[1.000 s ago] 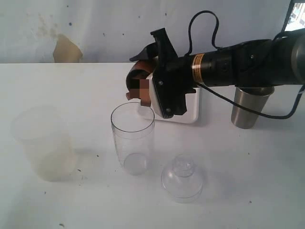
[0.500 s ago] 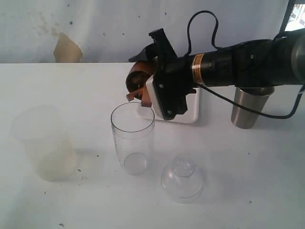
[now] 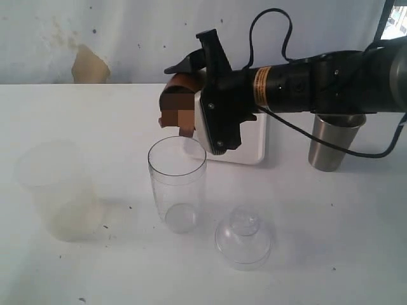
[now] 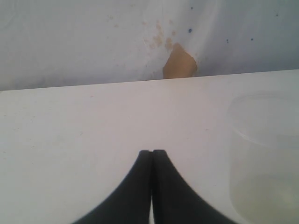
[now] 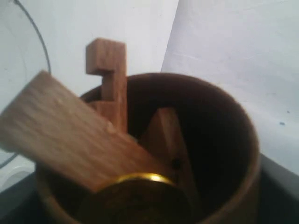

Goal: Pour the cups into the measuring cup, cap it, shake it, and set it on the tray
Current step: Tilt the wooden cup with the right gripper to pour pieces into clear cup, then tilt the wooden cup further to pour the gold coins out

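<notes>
We find the right pincer (image 3: pixel 189 100) grasping the tilted wooden cup (image 3: pixel 183 84). The measuring cup (image 3: pixel 177 184) stands upright just below it, mouth up, nearest this arm.

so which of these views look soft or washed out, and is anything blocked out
exterior view: a blocky pixelated patch covers part of the wooden cup; right wrist view: the wooden pieces in that cup sit too close and blur; left wrist view: the frosted cup is washed out, the shut left tool crisp
</notes>
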`<move>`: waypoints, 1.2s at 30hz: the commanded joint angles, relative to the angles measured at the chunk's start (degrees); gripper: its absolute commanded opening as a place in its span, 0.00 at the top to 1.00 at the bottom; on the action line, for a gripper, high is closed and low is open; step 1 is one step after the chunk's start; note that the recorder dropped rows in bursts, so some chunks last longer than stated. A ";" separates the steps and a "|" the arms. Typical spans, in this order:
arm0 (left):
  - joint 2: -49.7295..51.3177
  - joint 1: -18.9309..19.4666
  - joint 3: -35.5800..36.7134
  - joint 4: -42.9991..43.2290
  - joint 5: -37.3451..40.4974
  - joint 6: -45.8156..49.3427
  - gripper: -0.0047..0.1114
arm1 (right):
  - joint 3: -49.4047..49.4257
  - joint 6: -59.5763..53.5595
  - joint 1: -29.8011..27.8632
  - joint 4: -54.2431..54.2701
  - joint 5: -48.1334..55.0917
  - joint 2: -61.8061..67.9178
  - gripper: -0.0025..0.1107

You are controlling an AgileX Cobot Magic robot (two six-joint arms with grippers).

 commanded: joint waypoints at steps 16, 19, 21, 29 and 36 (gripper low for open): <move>0.12 -0.04 0.00 -0.54 -0.18 -0.11 0.96 | -0.58 -5.76 1.81 -3.81 5.04 -0.48 0.98; 0.12 -0.04 0.00 -0.54 -0.18 -0.11 0.96 | -0.58 -7.88 1.81 -3.81 5.29 -0.48 0.98; 0.12 -0.04 0.00 -0.54 -0.18 -0.11 0.96 | -0.58 -7.89 1.81 -3.81 5.76 -0.48 0.98; 0.12 -0.04 0.00 -0.54 -0.18 -0.11 0.96 | -0.58 -7.89 1.81 -3.81 6.40 -0.48 0.98; 0.12 -0.04 0.00 -0.54 -0.18 -0.11 0.96 | -0.58 -10.77 1.81 -3.81 6.12 -0.48 0.98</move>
